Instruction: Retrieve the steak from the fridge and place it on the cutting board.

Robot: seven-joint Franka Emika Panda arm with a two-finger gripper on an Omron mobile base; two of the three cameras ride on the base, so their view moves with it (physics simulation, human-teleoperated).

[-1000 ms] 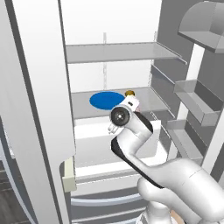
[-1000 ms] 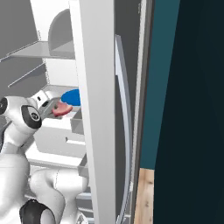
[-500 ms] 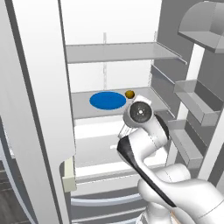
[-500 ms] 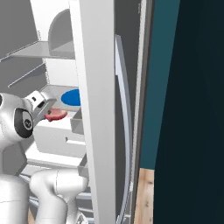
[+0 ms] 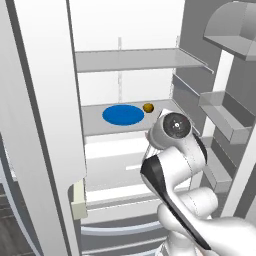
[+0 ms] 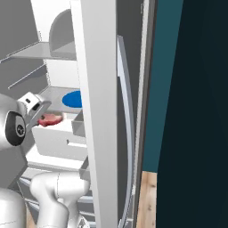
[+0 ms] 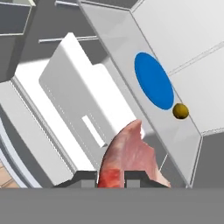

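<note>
Steak (image 7: 129, 158), a pinkish-red slab with paler marbling and a ragged, notched top edge, sat clamped between the two dark fingertips of the end effector (image 7: 111, 178), its bulk sticking out past them. In the right base view the same meat (image 6: 50, 120) hung at the hand, in front of the open fridge (image 5: 130, 30) and above its white drawer (image 7: 83, 109). On the grey shelf (image 5: 95, 125) behind it lay a flat blue round plate (image 5: 123, 114), with a small round yellow-brown fruit (image 5: 148, 107) just beside the plate's rim. Door bins (image 5: 225, 117) stood off to the right of the arm.
</note>
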